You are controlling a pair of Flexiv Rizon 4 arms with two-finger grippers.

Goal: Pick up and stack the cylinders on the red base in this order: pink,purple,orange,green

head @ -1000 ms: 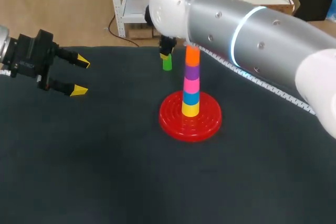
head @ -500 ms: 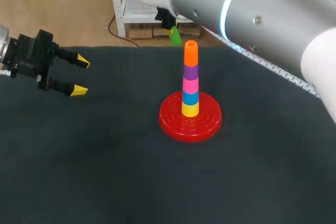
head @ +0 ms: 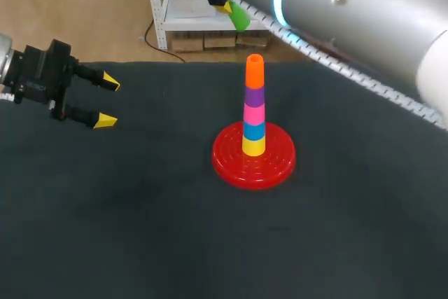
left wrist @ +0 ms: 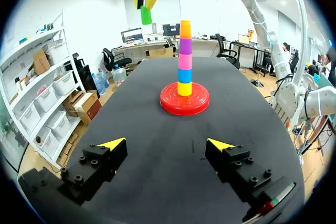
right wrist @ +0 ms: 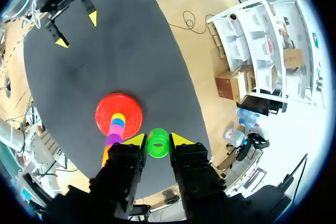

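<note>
Risen higher, right tool (right wrist: 158,139) clamped on green cylinder (head: 239,17), now 11 o'clock of orange-topped stack (head: 255,106); left tool (head: 108,101) spread wide, 9 o'clock of bench (head: 140,229).

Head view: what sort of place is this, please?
Probably a robot lab workbench. A dark table carries a red base with stacked cylinders; the left gripper hangs open over it, and the right gripper holds a green cylinder above.
</note>
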